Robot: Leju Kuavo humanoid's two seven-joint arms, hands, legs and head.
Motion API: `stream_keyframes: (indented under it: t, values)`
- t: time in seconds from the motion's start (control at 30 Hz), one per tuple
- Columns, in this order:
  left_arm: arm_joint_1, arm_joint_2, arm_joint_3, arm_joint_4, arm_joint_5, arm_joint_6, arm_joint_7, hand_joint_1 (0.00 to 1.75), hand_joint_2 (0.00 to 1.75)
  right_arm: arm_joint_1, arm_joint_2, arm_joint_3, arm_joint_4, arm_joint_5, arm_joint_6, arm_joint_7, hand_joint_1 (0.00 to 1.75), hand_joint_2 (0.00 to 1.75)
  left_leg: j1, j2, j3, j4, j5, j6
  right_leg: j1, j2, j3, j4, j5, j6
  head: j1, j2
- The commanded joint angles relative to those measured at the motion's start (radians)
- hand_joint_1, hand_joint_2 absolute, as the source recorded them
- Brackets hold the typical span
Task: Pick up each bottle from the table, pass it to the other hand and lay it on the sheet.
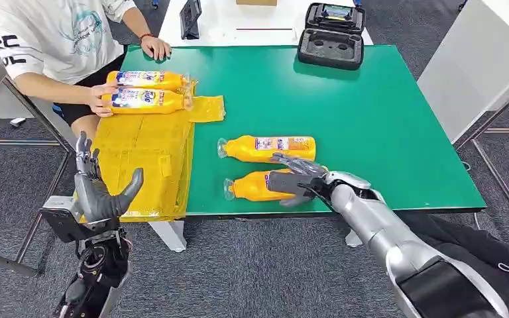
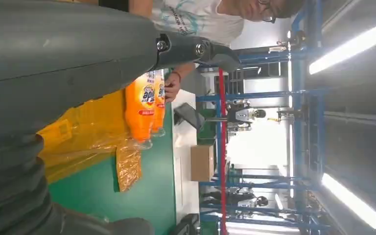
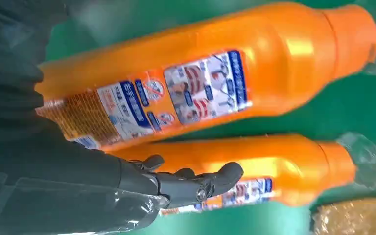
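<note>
Two orange bottles lie side by side on the green table (image 1: 371, 112), caps toward the yellow sheet (image 1: 142, 165). The far bottle (image 1: 268, 147) lies free. My right hand (image 1: 295, 175) hovers open over the near bottle (image 1: 252, 187), fingers spread above it. In the right wrist view its dark fingers (image 3: 200, 183) stretch across one bottle (image 3: 284, 166), with the other bottle (image 3: 200, 83) alongside. My left hand (image 1: 99, 189) is raised and open at the sheet's near-left edge, holding nothing. Two more bottles (image 1: 147, 89) lie at the sheet's far end (image 2: 141, 105), where one of a person's hands touches them.
A person (image 1: 59, 33) stands at the table's far-left corner. A black open case (image 1: 331, 36) sits at the far edge, with a dark device (image 1: 189, 16) on the white table behind. A white cabinet (image 1: 477, 59) stands to the right.
</note>
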Motion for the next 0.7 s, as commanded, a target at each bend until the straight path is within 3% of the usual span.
stream_keyframes:
  t: [0.03, 0.7]
  values:
    - [-0.015, -0.014, 0.028, 0.065, 0.009, -0.008, 0.003, 0.00, 1.75, -0.059, -0.013, 0.059, 0.103, 0.011, 0.010, 0.005, 0.00, 1.75, 0.001, 0.000, 0.003, 0.000, -0.001, -0.002, 0.001, 0.000, 0.003, 0.000, -0.001, -0.001, 0.000, 0.000]
    - [0.019, -0.018, 0.065, 0.045, 0.038, -0.007, 0.003, 0.00, 1.75, -0.080, -0.027, 0.064, 0.161, 0.027, 0.012, 0.043, 0.00, 1.75, 0.001, 0.000, 0.004, 0.000, -0.001, -0.002, 0.001, 0.000, 0.004, 0.000, -0.001, -0.002, 0.000, 0.000]
